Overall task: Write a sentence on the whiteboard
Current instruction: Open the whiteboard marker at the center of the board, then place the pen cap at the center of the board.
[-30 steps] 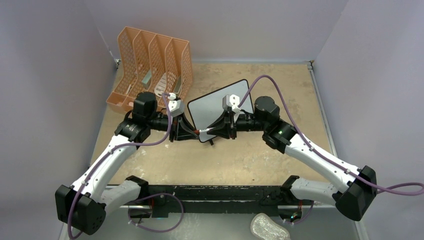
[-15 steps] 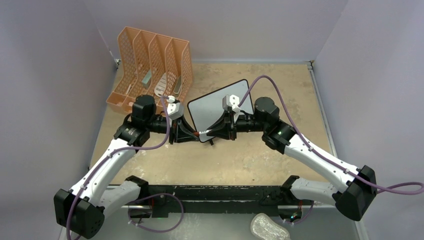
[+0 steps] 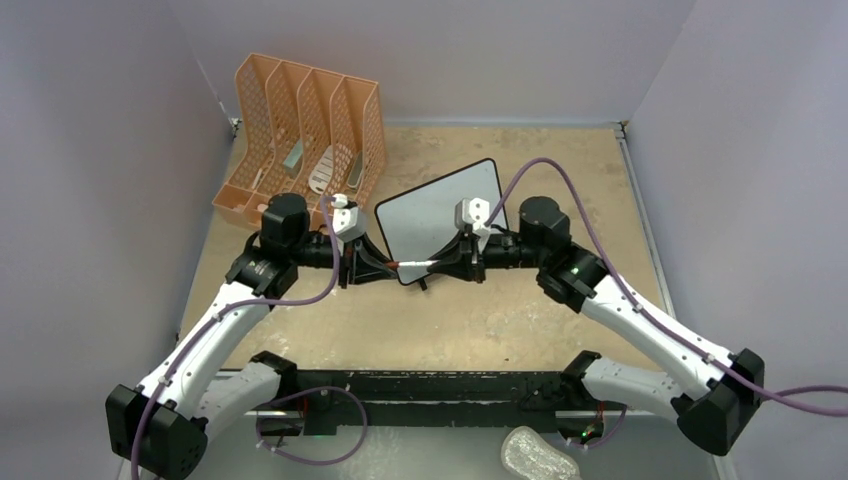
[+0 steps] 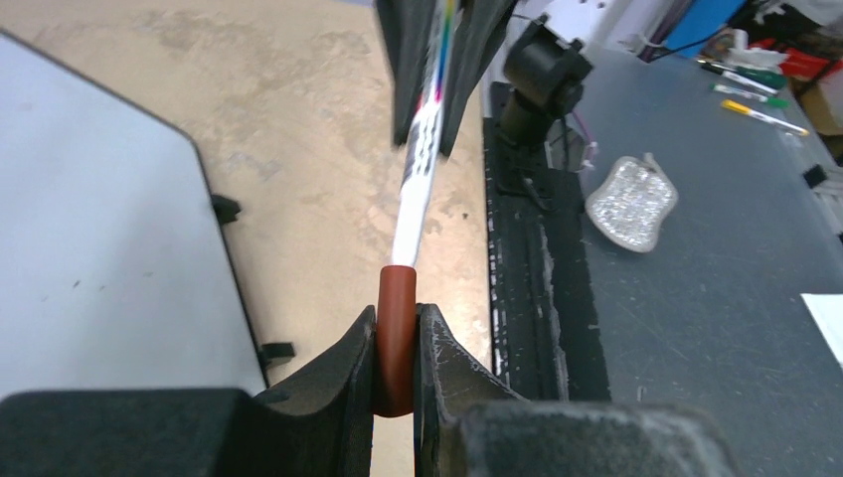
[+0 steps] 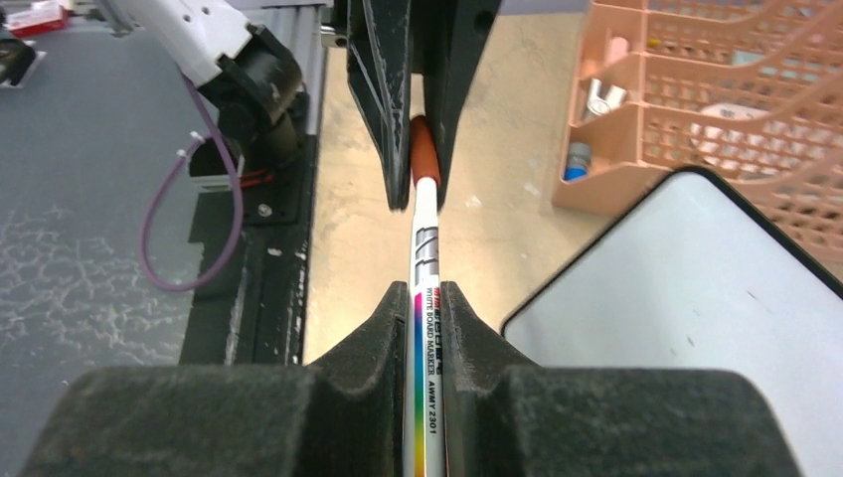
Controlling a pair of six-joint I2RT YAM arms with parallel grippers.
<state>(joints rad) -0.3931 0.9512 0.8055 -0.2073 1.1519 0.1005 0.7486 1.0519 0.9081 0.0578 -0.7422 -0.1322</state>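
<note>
Left claw [image 4: 397,343] pinching red cap [image 4: 396,293], right claw [image 5: 425,298] clamping marker barrel [image 5: 425,234]. Overhead alone is showing the whole whiteboard [image 3: 422,218].

The whiteboard [image 5: 696,328] and marker [image 5: 425,338] run off the lower edge — ends unseen.

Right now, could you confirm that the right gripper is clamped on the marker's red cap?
Not quite: the left gripper is clamped on the marker's red cap, as the left wrist view shows; the right gripper holds the barrel.
</note>
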